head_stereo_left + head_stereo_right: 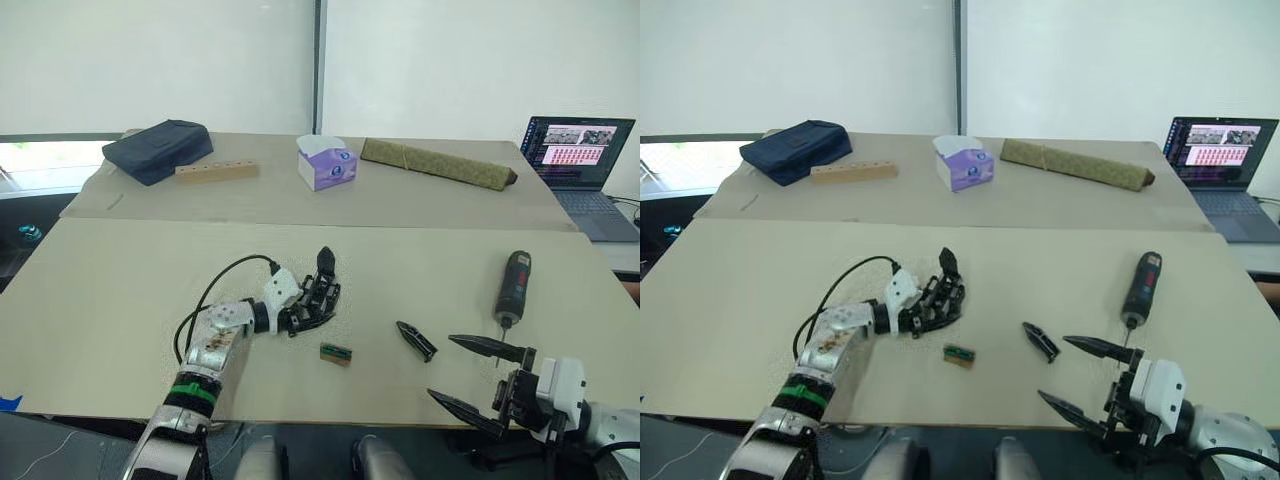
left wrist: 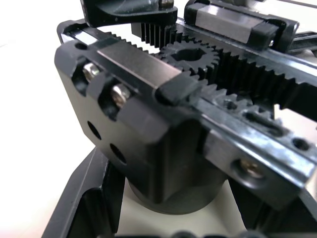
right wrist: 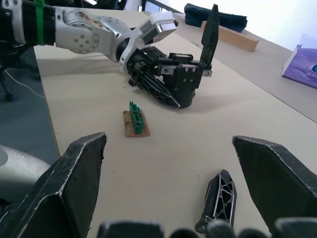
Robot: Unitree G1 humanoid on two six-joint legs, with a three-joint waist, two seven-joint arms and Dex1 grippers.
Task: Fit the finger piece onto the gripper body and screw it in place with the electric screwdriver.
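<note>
Fingers of the left gripper [image 1: 305,312] clamp the gripper body [image 1: 318,292], while the right gripper [image 1: 478,378] gapes near the finger piece [image 1: 416,341].

finger piece [image 1: 415,340] black | block [image 1: 336,353] green-brown | tissue box [image 1: 327,163] purple | bag [image 1: 157,150] navy

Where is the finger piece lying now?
The finger piece lies flat on the table, on the robot's right side, between the small green block and the open right pincer.
</note>
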